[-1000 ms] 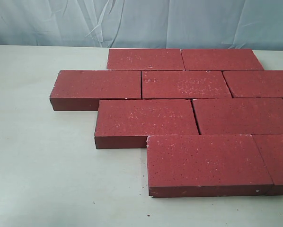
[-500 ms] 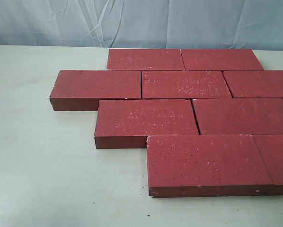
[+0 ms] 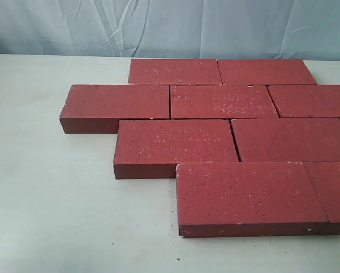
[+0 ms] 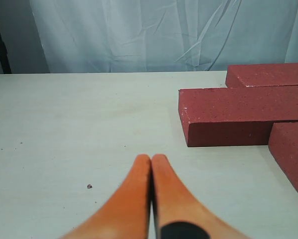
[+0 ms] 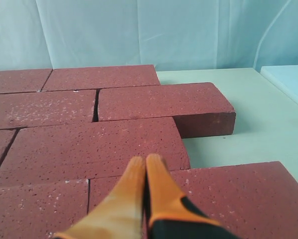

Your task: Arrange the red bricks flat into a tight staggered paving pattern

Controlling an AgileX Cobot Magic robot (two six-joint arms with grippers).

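Several dark-red bricks (image 3: 224, 101) lie flat on the pale table in four offset rows, edges touching with thin seams. The nearest brick (image 3: 247, 193) sits at the front right. Neither gripper shows in the exterior view. In the left wrist view my left gripper (image 4: 151, 158) is shut and empty over bare table, apart from the end brick (image 4: 238, 112). My right gripper (image 5: 145, 160) is shut and empty, hovering over the paved bricks (image 5: 89, 147); whether it touches them I cannot tell.
A wrinkled pale-blue curtain (image 3: 170, 25) hangs behind the table. Bare table surface (image 3: 50, 193) extends left of and in front of the bricks. A pale raised edge (image 5: 288, 79) shows at the side in the right wrist view.
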